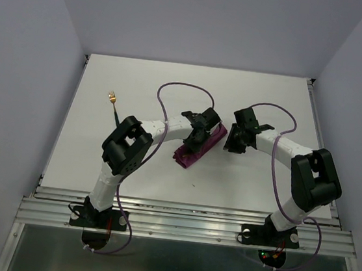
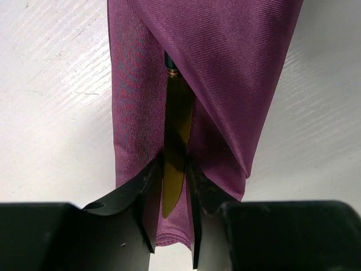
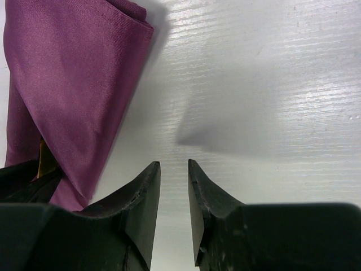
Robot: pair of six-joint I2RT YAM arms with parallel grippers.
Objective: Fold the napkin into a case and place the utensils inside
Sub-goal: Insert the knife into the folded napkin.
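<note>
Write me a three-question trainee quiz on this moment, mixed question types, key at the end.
1. True or false: the fork lies inside the case.
2. Which gripper pinches the gold blade of the knife? A) left gripper B) right gripper C) neither
3. Fill in: the right gripper's jaws hold ___.
Key: 1 false, the fork lies on the table, apart from the case. 2 A. 3 nothing.
</note>
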